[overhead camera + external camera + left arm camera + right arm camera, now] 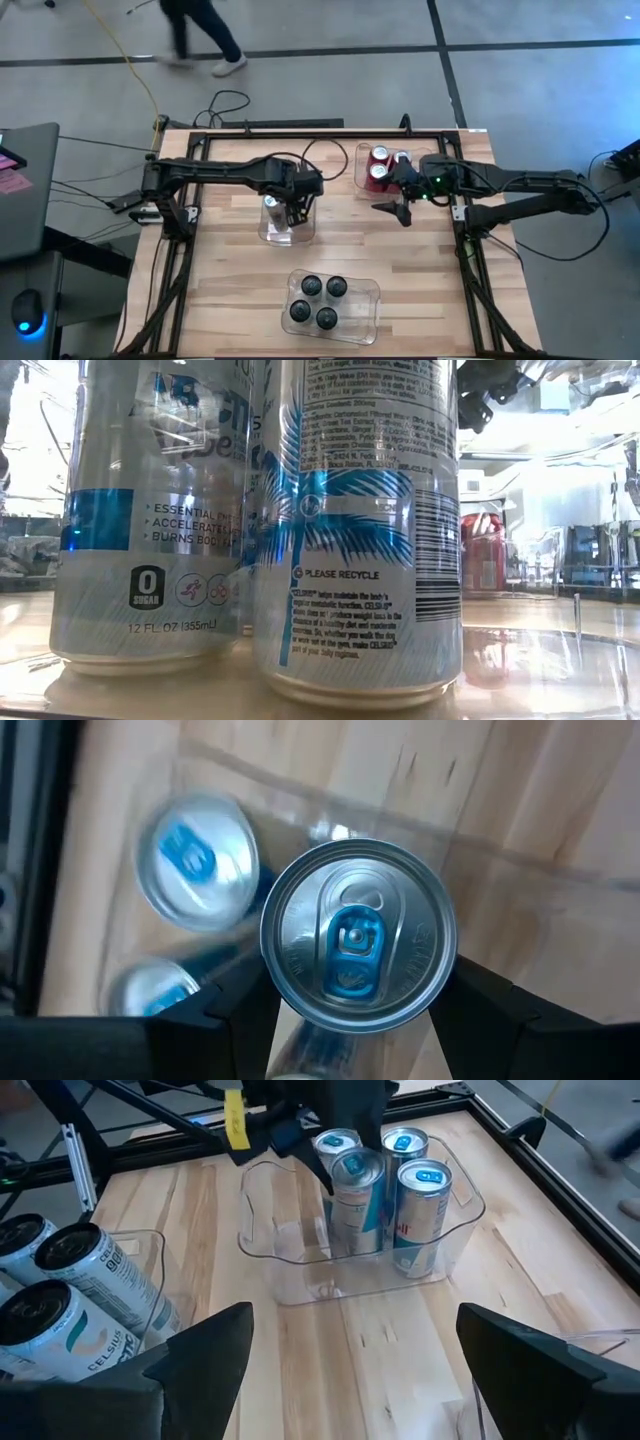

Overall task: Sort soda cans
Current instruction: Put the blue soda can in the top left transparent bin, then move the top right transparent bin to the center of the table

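Note:
My left gripper reaches down into a clear bin at the table's middle, shut on a silver-blue soda can. Three other silver-blue cans stand in that bin on their bottoms. My right gripper hangs open to the right of the bin, above bare table, holding nothing. Red cans stand in a clear bin at the far right. Several white-silver cans with black tops stand in a third bin near the front edge. My left gripper pinches the silver-blue can between its two fingers, on opposite sides of its wall just under the top rim. The fingers slant steeply down from above. The can stands upright inside the bin; I cannot tell if its bottom rests on the bin floor.
A dark frame runs around the wooden table. Bare wood lies between the three bins and along the left side. A person's legs show on the floor beyond the far edge. Cables lie at the far edge.

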You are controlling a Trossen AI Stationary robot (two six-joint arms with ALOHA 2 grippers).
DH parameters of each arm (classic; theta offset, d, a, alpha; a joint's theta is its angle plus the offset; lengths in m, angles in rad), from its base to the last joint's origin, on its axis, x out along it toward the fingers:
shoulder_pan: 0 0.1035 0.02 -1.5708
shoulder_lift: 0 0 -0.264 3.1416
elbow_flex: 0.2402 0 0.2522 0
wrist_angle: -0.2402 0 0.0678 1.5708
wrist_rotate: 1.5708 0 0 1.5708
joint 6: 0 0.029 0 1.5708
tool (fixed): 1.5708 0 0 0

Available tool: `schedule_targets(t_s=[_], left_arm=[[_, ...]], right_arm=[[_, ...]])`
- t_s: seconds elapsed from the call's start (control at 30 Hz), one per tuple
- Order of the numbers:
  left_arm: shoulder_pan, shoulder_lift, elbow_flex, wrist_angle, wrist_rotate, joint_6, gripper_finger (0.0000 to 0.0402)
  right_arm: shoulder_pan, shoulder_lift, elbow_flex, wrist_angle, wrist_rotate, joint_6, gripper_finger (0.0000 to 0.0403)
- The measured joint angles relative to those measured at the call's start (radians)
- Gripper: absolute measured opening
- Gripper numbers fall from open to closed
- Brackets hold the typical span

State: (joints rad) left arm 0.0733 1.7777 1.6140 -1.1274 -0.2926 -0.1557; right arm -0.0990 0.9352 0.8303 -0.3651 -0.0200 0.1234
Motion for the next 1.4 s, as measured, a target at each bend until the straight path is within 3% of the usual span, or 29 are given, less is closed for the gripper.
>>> schedule_targets(t_s=[0.5, 0.77, 0.97, 1.2, 1.4], left_arm=[[0.012, -0.011, -0.128, 0.115, 0.038, -0.032, 0.0210], [0.012, -0.022, -0.132, 0.111, 0.046, -0.027, 0.0309], [0.013, -0.037, -0.116, 0.059, 0.043, -0.030, 0.0333], [0.007, -0.073, 0.011, -0.062, -0.075, -0.026, 0.0333], [-0.022, -0.260, 0.004, 0.066, -0.148, 0.070, 0.0333]], right_arm=[[0.000, 0.001, 0.000, -0.001, 0.000, 0.000, 0.0367], [0.000, 0.003, 0.000, -0.001, 0.000, 0.000, 0.0367], [0.000, 0.003, 0.000, 0.000, 0.002, 0.000, 0.0367], [0.000, 0.004, 0.000, 0.007, 0.155, 0.049, 0.0367], [-0.001, 0.043, -0.043, 0.027, 0.240, 0.133, 0.0367]])
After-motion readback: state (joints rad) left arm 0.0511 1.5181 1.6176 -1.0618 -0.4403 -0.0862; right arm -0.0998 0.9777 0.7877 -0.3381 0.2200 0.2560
